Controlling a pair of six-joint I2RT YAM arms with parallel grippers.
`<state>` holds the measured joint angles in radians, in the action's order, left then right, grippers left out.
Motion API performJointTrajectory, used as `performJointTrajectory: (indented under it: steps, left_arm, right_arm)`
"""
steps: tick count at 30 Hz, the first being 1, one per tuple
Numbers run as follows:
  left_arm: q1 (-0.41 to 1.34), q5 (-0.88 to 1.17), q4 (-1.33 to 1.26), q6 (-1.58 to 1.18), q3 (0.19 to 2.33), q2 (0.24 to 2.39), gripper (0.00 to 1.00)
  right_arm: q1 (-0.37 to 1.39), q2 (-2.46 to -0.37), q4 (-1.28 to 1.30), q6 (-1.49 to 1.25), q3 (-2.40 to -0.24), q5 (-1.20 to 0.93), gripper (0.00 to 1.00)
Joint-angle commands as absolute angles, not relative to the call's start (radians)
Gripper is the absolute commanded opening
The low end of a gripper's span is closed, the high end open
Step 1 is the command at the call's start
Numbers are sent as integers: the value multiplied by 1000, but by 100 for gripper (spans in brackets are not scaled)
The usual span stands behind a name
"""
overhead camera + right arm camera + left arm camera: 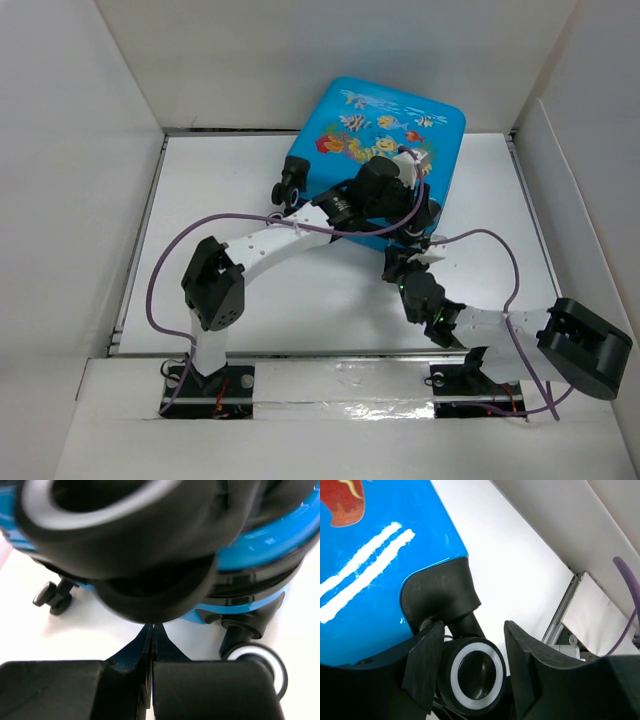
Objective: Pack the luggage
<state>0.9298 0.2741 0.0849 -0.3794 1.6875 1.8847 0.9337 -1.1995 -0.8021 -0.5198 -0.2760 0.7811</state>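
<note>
1. Luggage [385,120] is lying closed, fish print facing up, at the far centre-right of the table [300,300], with its wheeled end facing the arms.
2. Left arm [290,240] is reaching across to the case's near right corner.
3. Left gripper [475,627] is straddling a wheel [475,672] there, one finger on each side and the blue shell [370,555] just above.
4. One finger is overlapping the wheel's rim and the other is sitting right at its edge. It is not actually clamping.
5. Right gripper [152,627] is sitting clenched, fingers pressed together and holding nothing, low over the table just beside that same corner.
6. Second wheel [288,188] is sticking out at the near left corner, well apart from both grippers.
</note>
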Motion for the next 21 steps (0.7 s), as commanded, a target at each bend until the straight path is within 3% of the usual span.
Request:
performJointTrajectory:
  steps: [1,7,12,18,21]
  left_arm:
    - [968,290,40,-342,1707,1902,48]
    - [827,215,-87,-432,1427,1697,70]
    - [606,116,-227,-558,1059,1366,73]
    - [514,-286,76,-525,1025,1203,83]
    - [454,-217,188,-485,1101,1261,88]
  right_arm:
    - [1026,-1157,-1026,-499,-270,769,0]
    - [1010,-1212,-991,-451,-313,730,0]
    - [954,-1247,-962,-480,-316,661,0]
    - [925,-1164,-890,-471,-295,588,0]
    - [916,-1132,-891,-469,-278,563,0]
